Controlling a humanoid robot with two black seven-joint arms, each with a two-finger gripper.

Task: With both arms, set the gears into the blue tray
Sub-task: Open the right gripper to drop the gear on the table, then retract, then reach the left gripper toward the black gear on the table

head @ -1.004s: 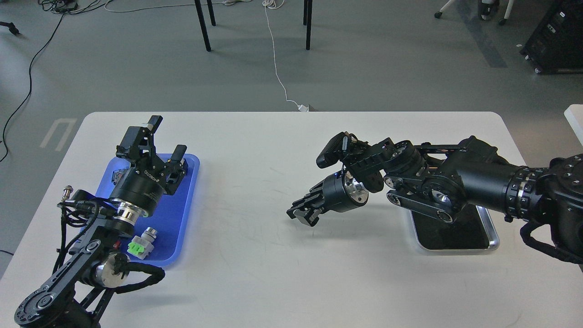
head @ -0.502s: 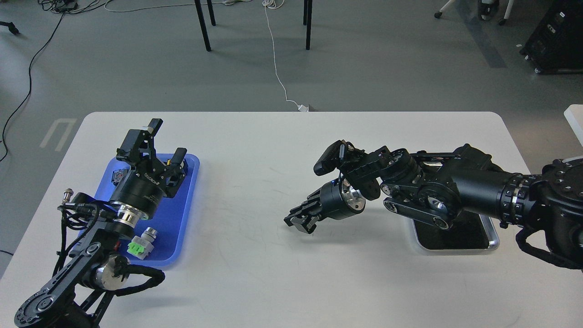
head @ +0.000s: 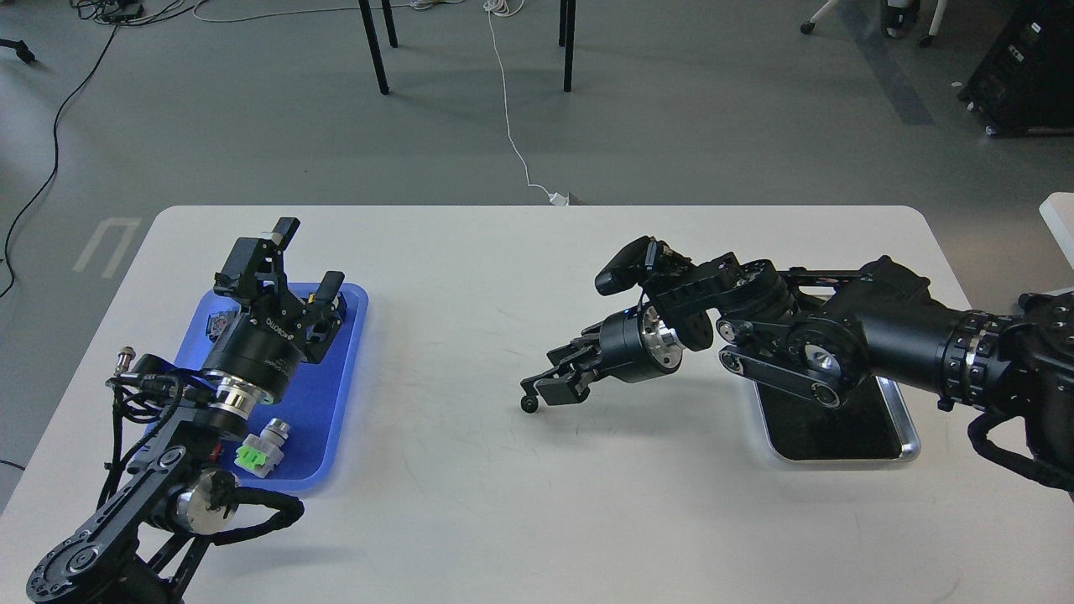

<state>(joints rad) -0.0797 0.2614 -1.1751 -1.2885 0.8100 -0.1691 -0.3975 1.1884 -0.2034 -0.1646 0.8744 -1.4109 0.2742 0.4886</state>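
Observation:
One small black gear (head: 529, 405) lies on the white table near its middle, right under the fingertips of my right gripper (head: 544, 387). That gripper reaches in from the right, hangs low over the table, and its fingers look parted, not clamped on the gear. The blue tray (head: 336, 394) sits at the table's left. Above the tray's far half my left gripper (head: 309, 256) points up and away, open and empty. My left arm hides part of the tray's inside.
A green-capped push-button switch (head: 260, 449) lies in the tray's near end. A silver tray with a black inside (head: 906, 445) sits at the right, half hidden under my right arm. Chair legs and cables are on the floor beyond the table.
My right gripper opened wide and rose a little, leaving the gear showing below its fingertips. The left arm has barely moved.

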